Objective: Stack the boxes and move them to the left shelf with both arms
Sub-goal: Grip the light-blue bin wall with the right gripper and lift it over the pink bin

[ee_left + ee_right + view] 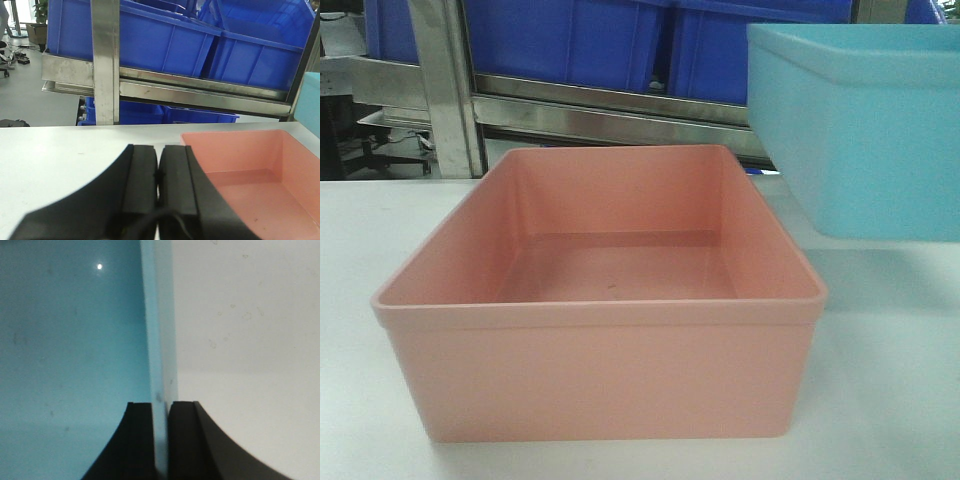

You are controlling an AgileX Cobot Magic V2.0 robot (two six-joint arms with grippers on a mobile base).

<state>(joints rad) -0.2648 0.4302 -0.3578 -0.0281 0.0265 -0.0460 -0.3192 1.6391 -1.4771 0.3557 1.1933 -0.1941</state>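
Turquoise tub, wall pinched in our right gripper, just right of pink tub; left gripper pressed together, empty.

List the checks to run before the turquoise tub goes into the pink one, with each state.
1. Grip: right gripper clamped on the turquoise tub wall: ok.
2. Inside of the pink tub empty: ok.
3. Pink tub flat on the table: ok.
4. The left gripper shut, holding nothing, beside the pink tub: ok.
5. Turquoise tub's base higher than the pink rim: cannot tell.
6. Turquoise tub empty: cannot tell; only part of the inside shows.
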